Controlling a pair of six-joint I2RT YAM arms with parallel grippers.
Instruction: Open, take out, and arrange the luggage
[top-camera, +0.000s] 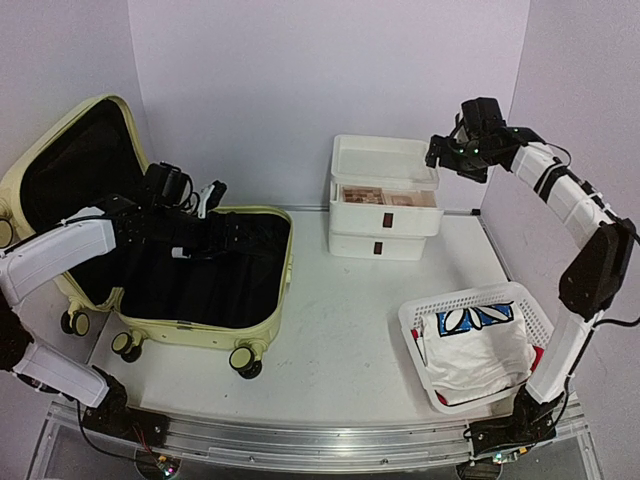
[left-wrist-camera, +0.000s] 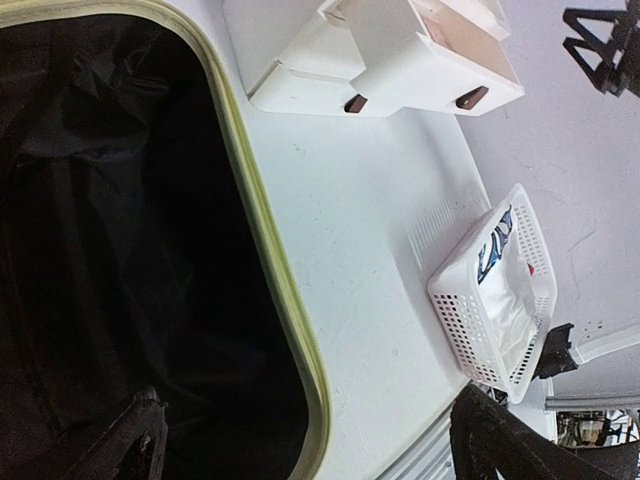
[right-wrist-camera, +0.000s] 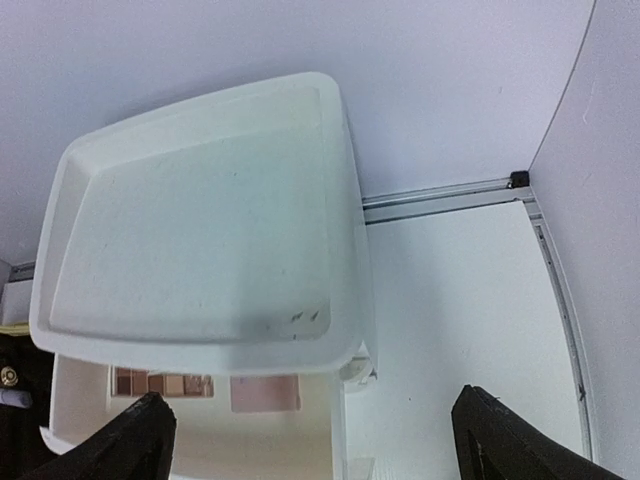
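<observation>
A pale yellow-green hard-shell suitcase (top-camera: 200, 337) lies open at left, black lining showing, with the left gripper (top-camera: 250, 235) over the lining. The right gripper (top-camera: 452, 158) hangs beside a white two-drawer plastic box (top-camera: 385, 215) at far centre. A white mesh plastic basket (top-camera: 410, 318) holding white cloth sits near right.

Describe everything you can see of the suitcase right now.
The luggage is a pale yellow-green hard-shell case with rounded corners, lying open on the left side of the table. Its base rests on the table and the lid stands up, leaning toward the left wall. Both halves show wrinkled black fabric lining; no contents can be made out. Black-and-cream caster wheels face the near edge. The open left gripper hovers over the base's lining; whether it touches cannot be told.
</observation>
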